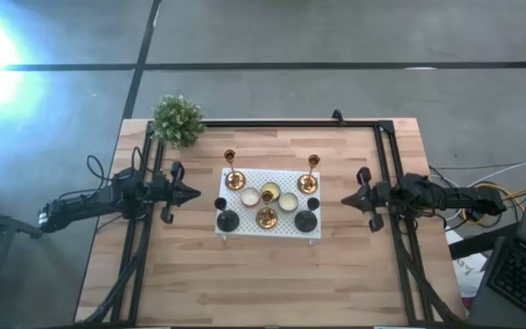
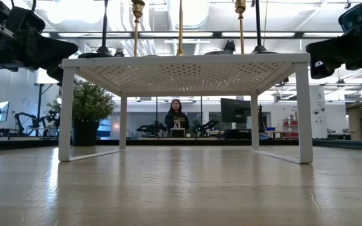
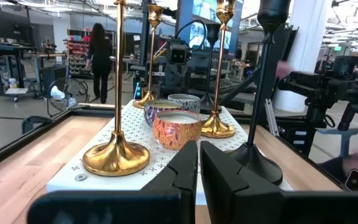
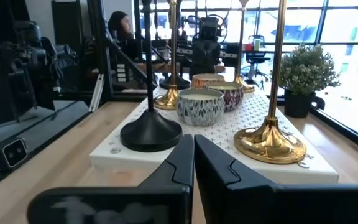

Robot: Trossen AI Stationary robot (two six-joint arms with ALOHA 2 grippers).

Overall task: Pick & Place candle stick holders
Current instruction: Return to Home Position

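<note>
Candle stick holders stand together on the white perforated shelf in the middle of the table. The three brass holders sit one at each back corner and one at the front centre. The two black holders take the front corners, and three scented candles are clustered between them. The holders look like rigid metal, with broad flared bases and tall slim stems. They probably carry most of their weight low, yet would tip easily if knocked near the top. The polished brass looks slick, so the surest hold is likely low on the stem just above the flare. A holder should be kept upright and lifted clear of the neighbouring candles, which crowd in close. The left gripper hangs just off the shelf's left end and the right gripper just off its right end, both above the wood and pointing inward. Each wrist view shows that arm's own fingers pressed nearly together with only a thin slit between them, and nothing is held. A potted plant stands at the table's far left corner, well apart from the shelf.
</note>
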